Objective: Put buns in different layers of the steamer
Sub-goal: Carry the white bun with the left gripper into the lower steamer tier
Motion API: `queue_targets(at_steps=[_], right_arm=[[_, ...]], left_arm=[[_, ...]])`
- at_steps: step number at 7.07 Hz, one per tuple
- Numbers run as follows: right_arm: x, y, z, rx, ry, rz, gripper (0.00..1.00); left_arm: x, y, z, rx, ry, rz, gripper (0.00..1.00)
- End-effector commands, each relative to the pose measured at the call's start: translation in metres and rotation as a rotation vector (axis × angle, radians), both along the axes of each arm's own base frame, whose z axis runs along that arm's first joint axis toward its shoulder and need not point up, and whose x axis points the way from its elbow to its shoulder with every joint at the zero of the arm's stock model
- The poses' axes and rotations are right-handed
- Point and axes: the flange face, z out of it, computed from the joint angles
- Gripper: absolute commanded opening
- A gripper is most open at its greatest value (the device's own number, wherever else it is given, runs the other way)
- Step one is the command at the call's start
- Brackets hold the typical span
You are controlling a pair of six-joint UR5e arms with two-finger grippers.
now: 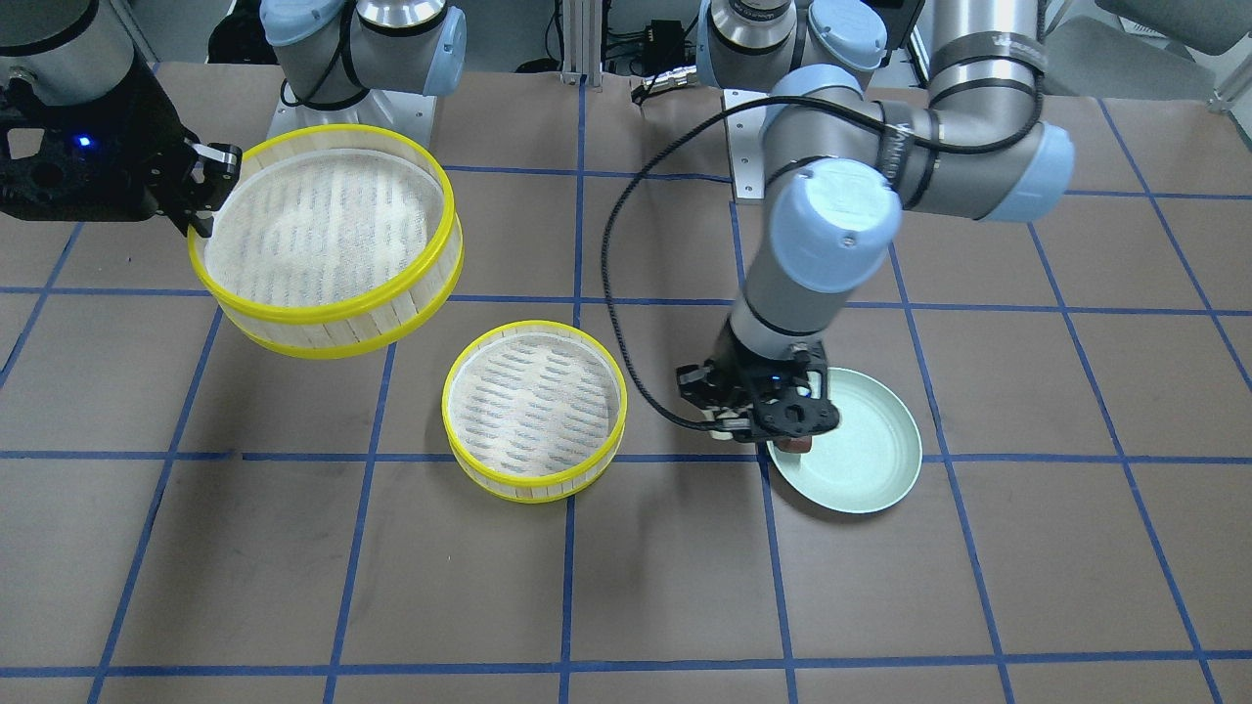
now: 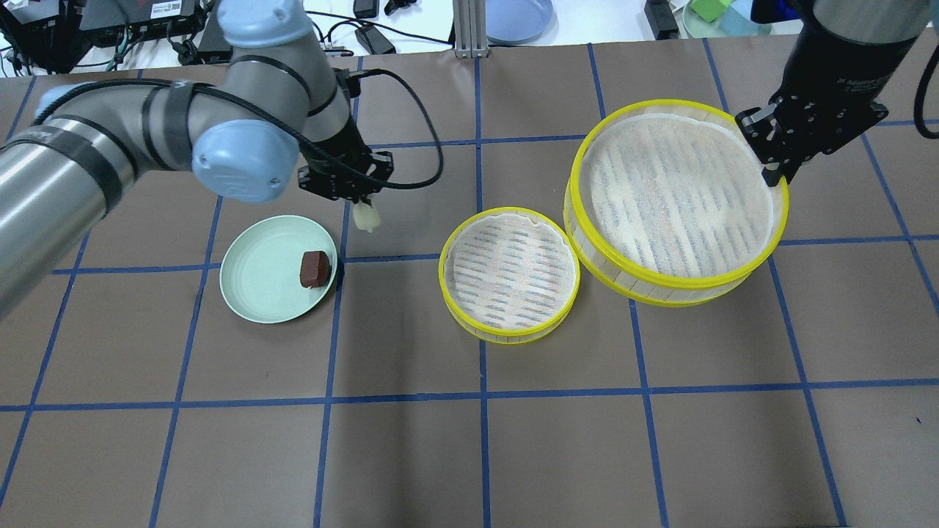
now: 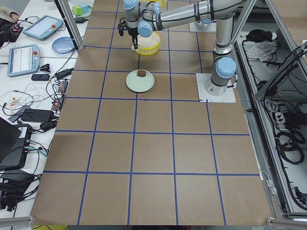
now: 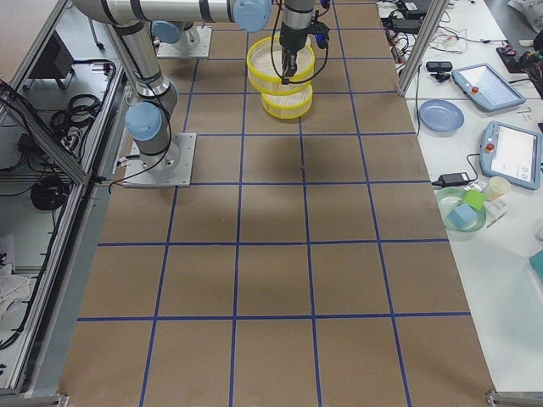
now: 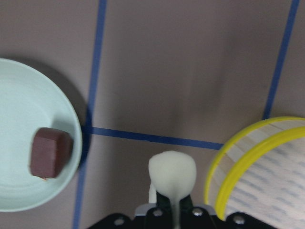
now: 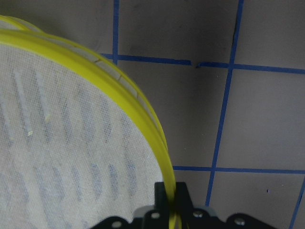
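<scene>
My left gripper point(image 2: 364, 210) is shut on the cream-white bun point(image 2: 366, 218) and holds it above the table, between the pale green plate point(image 2: 257, 290) and the steamer layer on the table point(image 2: 508, 336). In the left wrist view the white bun point(image 5: 172, 172) sits between the jaws, with that layer's yellow rim point(image 5: 238, 157) at the right. The dark reddish-brown bun point(image 2: 315, 268) lies on the plate's right side point(image 5: 50, 152). My right gripper point(image 2: 772, 174) is shut on the rim of the second steamer layer point(image 2: 587, 242) and holds it raised, tilted, beside the first; its mesh floor point(image 6: 57, 157) is bare.
The brown table has a blue tape grid. The left arm's black cable point(image 2: 418, 110) loops over the table behind the gripper. A blue plate point(image 2: 517, 15) and electronics lie beyond the far edge. Both layers show stacked in line in the exterior right view point(image 4: 280, 64).
</scene>
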Motion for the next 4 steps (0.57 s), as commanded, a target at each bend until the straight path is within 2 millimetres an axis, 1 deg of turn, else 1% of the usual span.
queue_targets(at_steps=[1,2,3,4], right_arm=[[0.0,0.001,0.0,0.005,-0.005,0.002,0.0],[0.0,0.002,0.0,0.004,-0.005,0.002,0.0],[0.0,0.002,0.0,0.005,-0.005,0.002,0.0],[0.0,0.002,0.001,0.004,-0.005,0.002,0.0]], left_arm=[[-0.085,0.032,-0.031,0.053,0.03,0.127,0.0],[-0.106,0.039,-0.049,0.078,0.055,0.148,0.0],[-0.114,0.049,-0.072,0.119,0.034,0.139,0.54],[-0.12,0.051,-0.078,0.098,0.045,0.134,0.83]])
